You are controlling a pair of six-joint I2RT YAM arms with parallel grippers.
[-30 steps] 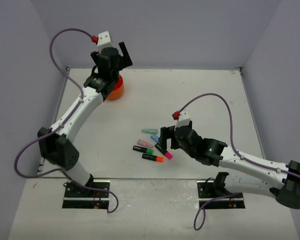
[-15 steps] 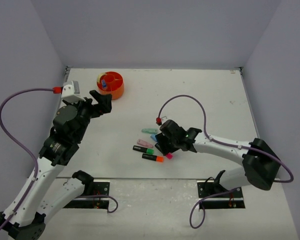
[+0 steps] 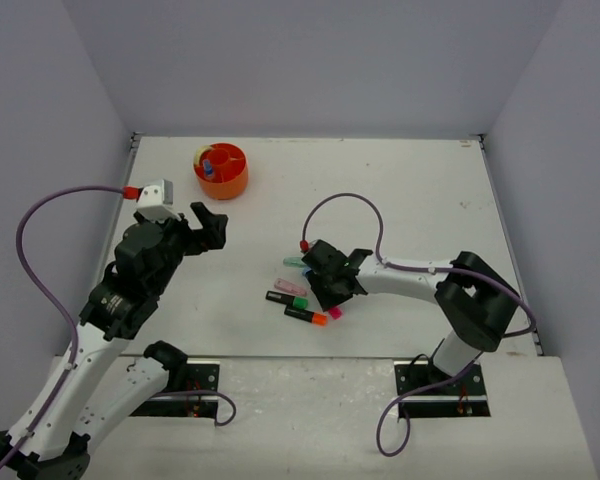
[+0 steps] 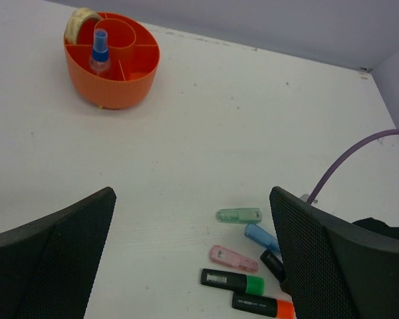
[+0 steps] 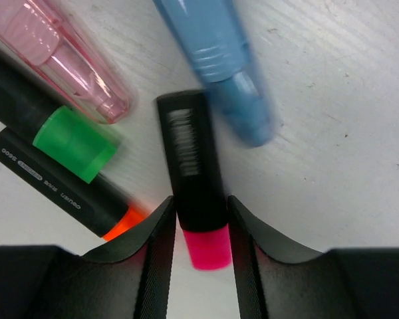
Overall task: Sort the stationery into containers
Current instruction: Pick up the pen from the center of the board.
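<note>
My right gripper [image 3: 330, 298] is down on the table with its jaws shut on the black body of the pink-ended highlighter [image 5: 193, 166], which lies flat. Beside it lie the green-ended highlighter [image 5: 60, 129], the orange-ended highlighter [image 5: 66, 193], a pastel pink piece [image 5: 60, 53] and a pastel blue piece [image 5: 219, 60]. A mint piece [image 4: 239, 215] lies just beyond them. The round orange organiser [image 3: 230, 185] stands at the far left and holds a blue-capped bottle [image 4: 100, 53] and a beige band [image 4: 80, 20]. My left gripper [image 3: 208, 225] hangs open and empty above the table, left of the pile.
White table with grey walls on three sides. The right arm's purple cable [image 3: 350, 205] loops over the table behind the pile. In the left wrist view the same cable [image 4: 346, 166] crosses at the right.
My right gripper dropped onto the pile and shut round the pink-ended highlighter. My left arm pulled back from the organiser toward the near left, staying open.
</note>
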